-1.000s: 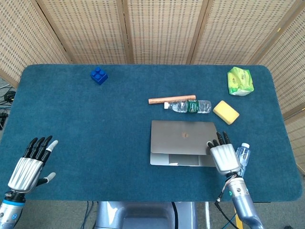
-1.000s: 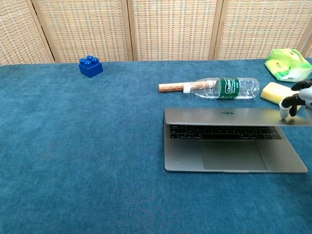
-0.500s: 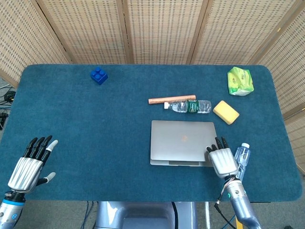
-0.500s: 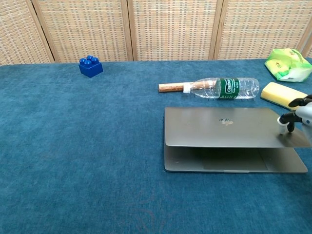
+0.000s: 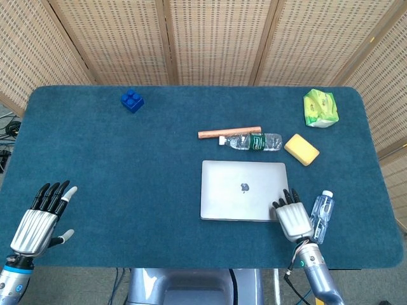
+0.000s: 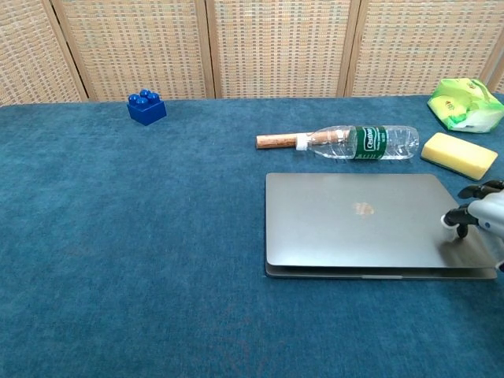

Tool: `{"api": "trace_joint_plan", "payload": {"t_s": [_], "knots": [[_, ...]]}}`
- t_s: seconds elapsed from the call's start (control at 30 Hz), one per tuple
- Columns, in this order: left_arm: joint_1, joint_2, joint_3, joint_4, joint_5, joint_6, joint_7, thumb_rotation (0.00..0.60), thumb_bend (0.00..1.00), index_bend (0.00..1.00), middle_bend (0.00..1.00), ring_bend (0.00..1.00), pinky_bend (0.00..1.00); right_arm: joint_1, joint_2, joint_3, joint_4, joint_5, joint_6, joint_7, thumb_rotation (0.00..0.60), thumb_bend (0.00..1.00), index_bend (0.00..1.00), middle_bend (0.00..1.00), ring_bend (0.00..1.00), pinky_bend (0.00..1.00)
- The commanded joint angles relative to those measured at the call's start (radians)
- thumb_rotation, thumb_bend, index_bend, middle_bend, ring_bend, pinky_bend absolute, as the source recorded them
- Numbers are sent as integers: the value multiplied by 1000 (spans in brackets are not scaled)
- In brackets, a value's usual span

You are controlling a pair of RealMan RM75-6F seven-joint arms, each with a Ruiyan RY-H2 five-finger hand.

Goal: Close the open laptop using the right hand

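In the head view, the laptop [image 5: 243,189], lid nearly flat, lay right of the desk's centre near the front edge; the right hand [image 5: 292,216] pressed its front right corner with curled fingers, holding nothing. The left hand [image 5: 39,220], spread and empty, was seen well apart.

In the chest view, a thin gap remained under the lid.

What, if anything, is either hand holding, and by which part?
Nothing is held. The right hand presses its fingertips on the laptop lid's near right corner; the left hand is empty, fingers apart.
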Motion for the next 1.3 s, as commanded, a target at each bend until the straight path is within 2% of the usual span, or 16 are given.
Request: {"api": "trace_joint_plan", "payload": {"t_s": [0.03,0.27,0.5,0.63,0.73,0.8,0.9,1.03,1.2,1.3], "knots": [[0,0,0,0,0,0,0,600,75,0,0,0,0,-3,-10,3,15,-5,-11,5,600,1000,311,336,94,78],[0,0,0,0,0,0,0,600,75,0,0,0,0,-9,0,17,18,-29,-2,3,600,1000,312,337,94,78],[0,0,0,0,0,0,0,600,74,0,0,0,0,-17,77,52,-57,-88,70,-22,600,1000,312,331,94,78],[0,0,0,0,0,0,0,600,74,0,0,0,0,-29,123,62,-85,-136,104,4,600,968,292,250,67,78],[0,0,0,0,0,0,0,600,75,0,0,0,0,-48,149,62,-75,-184,133,47,600,803,163,102,4,78],[0,0,0,0,0,0,0,600,75,0,0,0,0,-64,162,62,-63,-213,149,94,600,691,85,30,0,78],[0,0,0,0,0,0,0,600,75,0,0,0,0,-91,181,60,-29,-258,170,186,600,509,16,0,0,62],[0,0,0,0,0,0,0,600,75,0,0,0,0,-125,189,57,27,-308,208,275,600,289,0,0,0,15],[0,0,0,0,0,0,0,600,74,0,0,0,0,-183,205,45,95,-372,266,427,600,126,0,0,0,0],[0,0,0,0,0,0,0,600,74,0,0,0,0,-239,220,16,136,-425,320,550,600,105,0,0,0,0]]}}
